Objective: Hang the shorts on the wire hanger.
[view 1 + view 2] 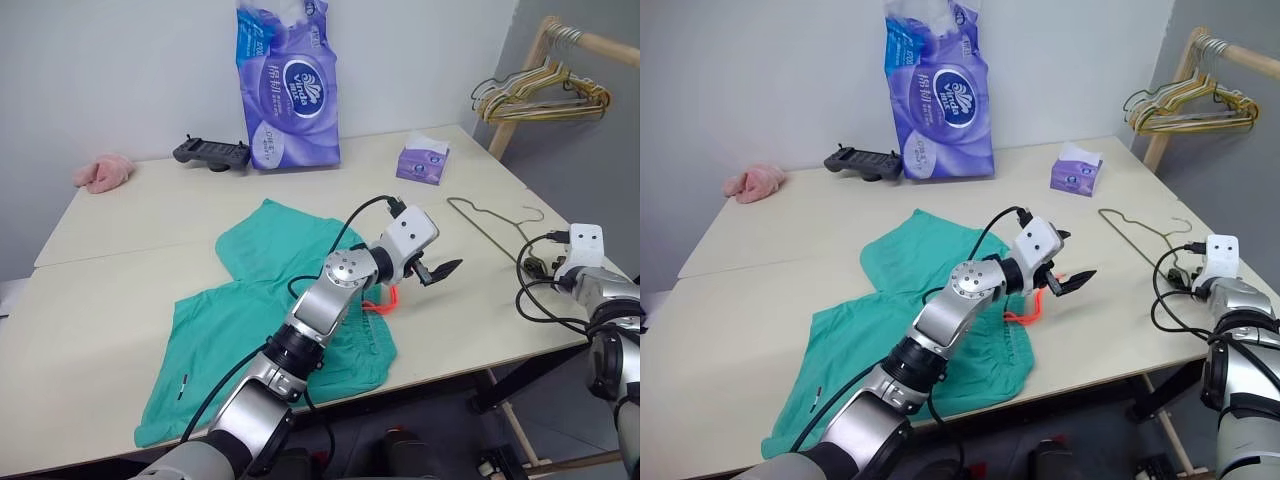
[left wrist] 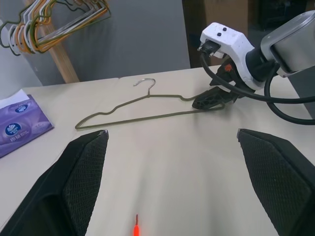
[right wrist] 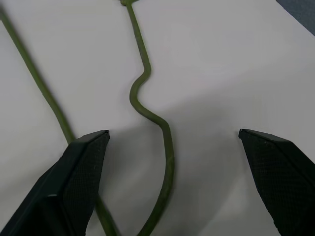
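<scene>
I'm reaching for the wire hanger [image 1: 490, 222], which lies flat on the table [image 1: 120, 250] at my right. My right pincer [image 3: 172, 162] gapes over its wire; next it must lower and close. My left pincer [image 1: 440, 270] hovers spread just right of the shorts [image 1: 270, 250], spread out nearby.

The tall purple-and-white tissue pack [image 1: 288, 80], standing at the table's back edge just beside the black controller [image 1: 211, 152], carries a round dark-blue badge with a white brand word that looks like "Vinda", though the letters are small. Chinese characters run down to the left of it, too small to read. The small purple tissue packet [image 1: 423, 163], well apart from the pack, bears a similar badge, unreadable.
</scene>
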You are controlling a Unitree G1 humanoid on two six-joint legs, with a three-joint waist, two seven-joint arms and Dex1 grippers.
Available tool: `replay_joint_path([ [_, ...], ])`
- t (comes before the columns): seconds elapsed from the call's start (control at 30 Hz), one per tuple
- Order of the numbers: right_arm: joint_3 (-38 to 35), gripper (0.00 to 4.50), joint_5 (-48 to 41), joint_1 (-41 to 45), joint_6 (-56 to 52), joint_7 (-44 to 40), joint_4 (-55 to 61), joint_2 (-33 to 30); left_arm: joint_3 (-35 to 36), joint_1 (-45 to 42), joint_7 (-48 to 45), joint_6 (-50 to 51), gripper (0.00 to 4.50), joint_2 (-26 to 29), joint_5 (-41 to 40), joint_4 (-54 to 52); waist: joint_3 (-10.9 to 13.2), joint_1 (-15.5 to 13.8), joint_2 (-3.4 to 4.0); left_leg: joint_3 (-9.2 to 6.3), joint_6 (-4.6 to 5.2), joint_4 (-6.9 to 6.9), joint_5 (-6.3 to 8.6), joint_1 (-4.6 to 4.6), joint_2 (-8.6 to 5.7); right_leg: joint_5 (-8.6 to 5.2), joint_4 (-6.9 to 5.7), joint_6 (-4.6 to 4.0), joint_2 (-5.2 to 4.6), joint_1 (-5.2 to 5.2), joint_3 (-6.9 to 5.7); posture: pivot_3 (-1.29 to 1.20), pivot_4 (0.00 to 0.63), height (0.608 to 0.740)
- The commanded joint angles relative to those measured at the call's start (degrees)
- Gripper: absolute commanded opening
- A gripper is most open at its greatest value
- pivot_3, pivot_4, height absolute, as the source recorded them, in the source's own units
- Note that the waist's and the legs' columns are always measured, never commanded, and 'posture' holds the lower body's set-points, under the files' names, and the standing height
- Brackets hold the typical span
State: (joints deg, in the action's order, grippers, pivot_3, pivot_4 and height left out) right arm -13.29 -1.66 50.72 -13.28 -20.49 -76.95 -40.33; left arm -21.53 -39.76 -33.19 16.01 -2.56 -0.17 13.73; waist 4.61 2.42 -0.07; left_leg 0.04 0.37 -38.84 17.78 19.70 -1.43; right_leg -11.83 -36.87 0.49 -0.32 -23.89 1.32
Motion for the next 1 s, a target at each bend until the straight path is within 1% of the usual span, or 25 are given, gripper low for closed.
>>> replay_joint_path([
  [0.03, 2.2, 4.50, 2.2, 0.5, -0.5, -2.6, 0.6, 0.1, 1.1, -1.7, -0.3, -1.1, 4.46, 0.0, -0.4, -1.0, -0.2, 0.0, -0.04, 0.00, 0.00, 0.00, 0.00, 0.00, 0.00, 0.00, 0.00, 0.00, 0.00, 0.00, 0.00, -0.01, 0.000, 0.740],
  [0.07, 2.4, 4.50, 2.5, 0.3, -0.4, -2.4, 0.6, 0.1, 1.1, -1.7, -0.3, -1.2, 4.46, 0.0, -0.4, -1.0, -0.3, 0.0, -0.08, 0.00, 0.01, 0.00, 0.01, -0.01, 0.01, 0.00, 0.00, 0.00, 0.02, 0.00, 0.00, -0.01, 0.000, 0.740],
  [0.17, 2.9, 3.90, 3.0, 0.1, -0.1, -2.5, 0.5, 0.2, 1.1, -1.7, -0.4, -1.2, 4.50, 0.2, -0.4, -1.2, -0.4, 0.0, -0.12, 0.00, 0.02, 0.00, 0.01, -0.02, 0.01, 0.00, 0.00, 0.00, 0.02, 0.01, 0.00, 0.00, 0.000, 0.740],
  [0.3, 3.0, 2.55, 3.2, 0.2, 0.1, -2.6, 0.5, 0.4, 1.1, -1.4, -0.3, -1.1, 4.50, 0.5, -0.3, -1.4, -0.6, -0.6, -0.22, 0.00, 0.03, -0.01, 0.02, -0.02, 0.01, 0.00, 0.00, 0.00, 0.02, 0.02, 0.00, 0.01, 0.000, 0.740],
  [0.53, 3.5, 0.02, 3.4, 0.9, 0.2, -3.4, 0.5, 0.4, 1.8, -2.0, 0.0, -1.4, 4.50, 0.8, -0.3, -0.7, -0.7, -0.7, -0.26, 0.02, 0.07, -0.06, 0.04, -0.02, -0.02, 0.02, 0.00, 0.02, 0.00, 0.03, 0.04, 0.01, 0.000, 0.740],
  [0.67, 4.8, 0.02, 4.8, 0.9, 1.2, -3.5, 0.8, 0.0, 2.3, -2.3, -0.1, -1.6, 4.50, 1.1, -0.2, -0.3, -0.7, -0.7, -0.26, 0.02, 0.08, -0.06, 0.04, -0.03, -0.02, 0.02, 0.00, 0.02, 0.00, 0.03, 0.05, 0.01, 0.000, 0.740],
  [0.87, 10.5, 0.02, 10.7, 1.5, 8.9, -2.3, 2.3, -2.0, 3.6, -3.1, 0.0, -2.3, 4.50, 2.4, -0.3, 0.4, -0.7, -0.7, -0.24, 0.05, 0.08, -0.06, 0.05, -0.02, -0.02, 0.02, -0.01, 0.02, 0.00, 0.02, 0.06, 0.01, 0.000, 0.740],
  [1.0, 15.2, 0.02, 15.4, 3.7, 20.2, -0.7, 7.1, -4.6, 8.4, -7.5, -0.4, -3.8, 4.50, 6.2, -1.6, 4.1, -0.7, -0.6, -0.24, 0.13, 0.08, -0.06, 0.04, 0.00, -0.03, 0.03, -0.06, 0.03, 0.01, -0.10, 0.14, 0.00, 0.000, 0.740],
])
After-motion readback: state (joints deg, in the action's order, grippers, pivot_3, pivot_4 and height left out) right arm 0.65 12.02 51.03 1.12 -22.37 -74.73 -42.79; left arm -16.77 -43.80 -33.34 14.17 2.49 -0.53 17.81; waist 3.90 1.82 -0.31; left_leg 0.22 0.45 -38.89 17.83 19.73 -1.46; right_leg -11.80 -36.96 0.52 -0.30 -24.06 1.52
